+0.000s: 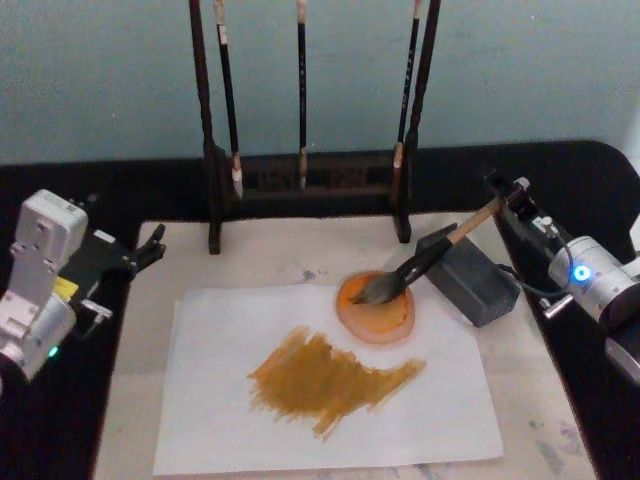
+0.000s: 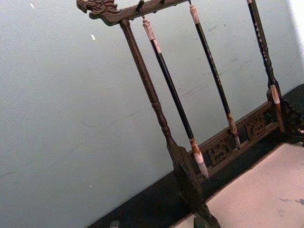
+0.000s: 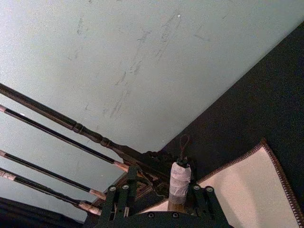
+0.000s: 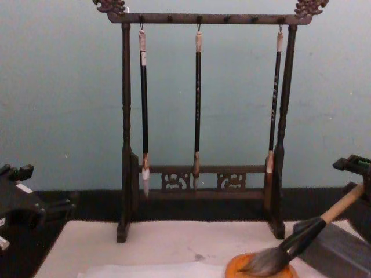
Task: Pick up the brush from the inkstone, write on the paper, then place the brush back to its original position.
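The brush (image 1: 428, 256) lies with its soft tuft in the inkstone (image 1: 377, 309), handle on the grey block (image 1: 470, 273). It looks light and stiff-handled. The right gripper (image 1: 511, 192) is open around its wrapped top; the left gripper (image 1: 150, 247) idles, jaws spread.

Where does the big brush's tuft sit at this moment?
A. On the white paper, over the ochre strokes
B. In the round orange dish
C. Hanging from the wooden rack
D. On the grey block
B: the brush has its tuft lying in the inkstone, while the right hand is at the top end of its handle.
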Tool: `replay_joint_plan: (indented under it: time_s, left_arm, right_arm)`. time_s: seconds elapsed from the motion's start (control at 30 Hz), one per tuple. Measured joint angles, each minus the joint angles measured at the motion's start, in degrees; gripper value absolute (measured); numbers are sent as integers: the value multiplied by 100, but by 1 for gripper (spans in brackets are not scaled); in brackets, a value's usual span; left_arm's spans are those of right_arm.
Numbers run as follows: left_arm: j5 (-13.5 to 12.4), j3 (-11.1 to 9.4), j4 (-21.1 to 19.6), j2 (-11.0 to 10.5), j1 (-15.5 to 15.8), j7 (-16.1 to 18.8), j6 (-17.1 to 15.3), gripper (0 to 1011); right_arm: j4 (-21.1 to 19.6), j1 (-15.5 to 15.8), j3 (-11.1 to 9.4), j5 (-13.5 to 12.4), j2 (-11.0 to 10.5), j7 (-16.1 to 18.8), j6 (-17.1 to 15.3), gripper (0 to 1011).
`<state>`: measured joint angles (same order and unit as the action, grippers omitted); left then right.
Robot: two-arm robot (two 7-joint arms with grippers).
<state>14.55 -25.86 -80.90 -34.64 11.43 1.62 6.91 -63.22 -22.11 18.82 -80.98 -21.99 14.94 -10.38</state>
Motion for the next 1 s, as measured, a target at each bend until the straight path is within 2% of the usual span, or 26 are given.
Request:
replay_joint_plan:
  time_s: [0.2,0.33,0.37,0.47,0.77,0.83,0.87,0.9,0.93,1.0]
  left_arm:
    - [0,0,0,0,0,0,0,1010]
    - [0,0,0,0,0,0,0,1010]
    - [0,0,0,0,0,0,0,1010]
    - [0,0,0,0,0,0,0,1010]
    - [0,0,0,0,0,0,0,1010]
    - [0,0,0,0,0,0,0,1010]
    - [0,0,0,0,0,0,0,1010]
    - [0,0,0,0,0,0,0,1010]
    - [0,0,0,0,0,0,0,1010]
    - [0,0,0,0,0,0,0,1010]
  right_arm:
    - [-3,2,-3,0,0,-2,-3,731]
    - [-4,3,-3,2,0,-3,-5,884]
    - [-4,3,-3,2,0,-4,-7,884]
    - [-4,3,-4,2,0,-5,-9,977]
    - [-59,27,1,1,-18,-43,11,1000]
    - [-273,138,-22,-41,-69,-215,86,1000]
    - [-463,245,-57,-100,-114,-425,125,1000]
    - [-463,245,-57,-100,-114,-425,125,1000]
    - [-739,396,-95,-154,-190,-701,155,1000]
    - [-1027,554,-123,-200,-284,-997,182,1000]
